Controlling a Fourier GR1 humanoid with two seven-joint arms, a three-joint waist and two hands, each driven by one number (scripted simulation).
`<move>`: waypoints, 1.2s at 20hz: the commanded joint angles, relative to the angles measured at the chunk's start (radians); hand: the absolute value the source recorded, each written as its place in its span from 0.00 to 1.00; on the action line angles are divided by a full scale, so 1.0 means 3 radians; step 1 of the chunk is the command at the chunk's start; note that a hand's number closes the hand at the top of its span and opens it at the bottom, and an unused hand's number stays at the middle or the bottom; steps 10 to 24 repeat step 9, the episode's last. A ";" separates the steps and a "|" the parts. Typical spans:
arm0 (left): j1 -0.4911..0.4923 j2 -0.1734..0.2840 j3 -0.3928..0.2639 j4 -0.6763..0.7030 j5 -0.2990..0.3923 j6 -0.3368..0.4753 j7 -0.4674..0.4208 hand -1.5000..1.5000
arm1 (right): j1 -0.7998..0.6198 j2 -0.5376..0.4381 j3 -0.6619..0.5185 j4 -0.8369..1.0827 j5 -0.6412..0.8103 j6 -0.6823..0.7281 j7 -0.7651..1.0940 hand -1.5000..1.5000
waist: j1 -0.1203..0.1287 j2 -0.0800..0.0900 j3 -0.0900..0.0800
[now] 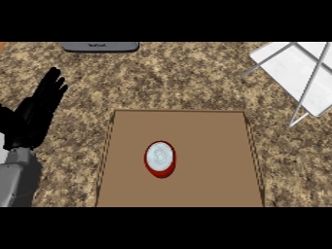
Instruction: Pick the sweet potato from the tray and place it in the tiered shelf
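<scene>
While the left hand (33,114) rested open at frame left, the potato (159,158) lay mid-tray (132,194), clear of all edges; shelf (306,78) upper right.

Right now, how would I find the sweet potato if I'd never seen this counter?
Look for the big brown tray lying on the speckled counter, near its front edge. The sweet potato is the only thing on it, just left of the middle. It is a small round slice with a red skin and a pale face.

Speckled, stone-like counter (183,78); matt brown wood-like tray (197,185); white panels on thin grey metal-looking shelf (305,78).
</scene>
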 commanded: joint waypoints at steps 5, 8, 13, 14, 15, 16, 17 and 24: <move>-0.0002 -0.0021 0.0002 0.0061 -0.0039 0.0008 -0.0080 0.50 | 0.0588 -0.0361 -0.0071 0.0320 -0.0022 0.0603 -0.1105 0.00 | -0.0014 0.0004 0.0004; -0.0038 -0.0039 0.0003 0.0067 -0.0048 0.0037 -0.0069 0.50 | 0.0644 -0.0423 0.0009 0.0249 -0.0019 0.0650 -0.1224 0.00 | -0.0008 -0.0003 0.0001; 0.0100 0.0013 0.0000 -0.0181 0.0009 -0.0018 0.0062 0.50 | 0.0764 -0.0413 -0.0005 0.0291 0.0010 0.0581 -0.1414 0.00 | 0.0014 -0.0008 0.0006; 0.0100 0.0013 0.0000 -0.0181 0.0009 -0.0018 0.0062 0.50 | 0.0764 -0.0413 -0.0005 0.0291 0.0010 0.0581 -0.1414 0.00 | 0.0014 -0.0008 0.0006; 0.0100 0.0013 0.0000 -0.0181 0.0009 -0.0018 0.0062 0.50 | 0.0764 -0.0413 -0.0005 0.0291 0.0010 0.0581 -0.1414 0.00 | 0.0014 -0.0008 0.0006; 0.0100 0.0013 0.0000 -0.0181 0.0009 -0.0018 0.0062 0.50 | 0.0764 -0.0413 -0.0005 0.0291 0.0010 0.0581 -0.1414 0.00 | 0.0014 -0.0008 0.0006; 0.0100 0.0013 0.0000 -0.0181 0.0009 -0.0018 0.0062 0.50 | 0.0764 -0.0413 -0.0005 0.0291 0.0010 0.0581 -0.1414 0.00 | 0.0014 -0.0008 0.0006; 0.0100 0.0013 0.0000 -0.0181 0.0009 -0.0018 0.0062 0.50 | 0.0764 -0.0413 -0.0005 0.0291 0.0010 0.0581 -0.1414 0.00 | 0.0014 -0.0008 0.0006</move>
